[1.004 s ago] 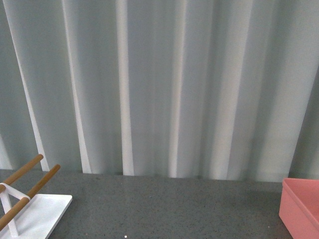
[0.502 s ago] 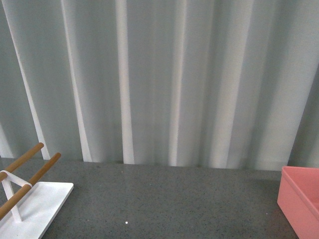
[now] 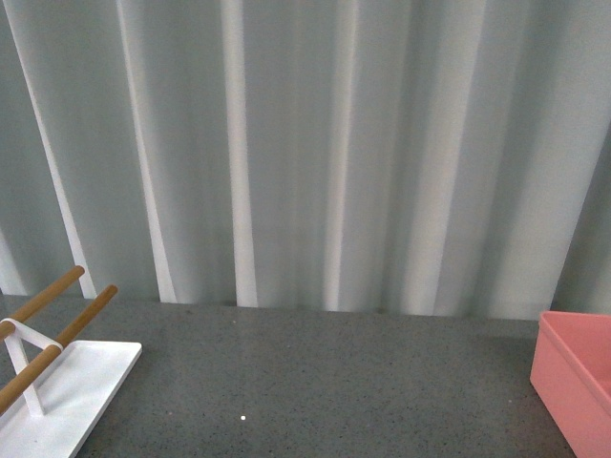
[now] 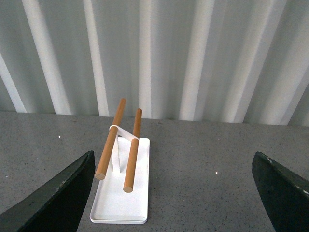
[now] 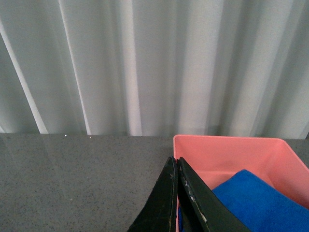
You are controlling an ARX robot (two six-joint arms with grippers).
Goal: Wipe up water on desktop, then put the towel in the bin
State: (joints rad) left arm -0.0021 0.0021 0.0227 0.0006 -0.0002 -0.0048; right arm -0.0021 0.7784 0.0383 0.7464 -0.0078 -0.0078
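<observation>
The dark grey speckled desktop [image 3: 315, 382] fills the lower part of the front view, and neither gripper shows there. The salmon-pink bin [image 3: 573, 382] stands at its right edge. In the right wrist view the bright blue towel [image 5: 260, 203] lies inside the bin [image 5: 227, 150]. My right gripper [image 5: 175, 162] is shut and empty, its tips at the bin's near wall, just beside the towel. In the left wrist view my left gripper [image 4: 178, 193] is open and empty above the desktop [image 4: 193, 164], with its dark fingers [image 4: 63, 193] at the frame's sides.
A white rack [image 3: 67, 391] with two wooden rods [image 3: 57, 315] stands at the desktop's left, and shows ahead of the left gripper in the left wrist view [image 4: 123, 193]. A pale pleated curtain [image 3: 315, 153] closes off the back of the desktop.
The front view has shifted slightly: rack and bin sit a little differently in frame. Nothing on the desktop has visibly moved.
</observation>
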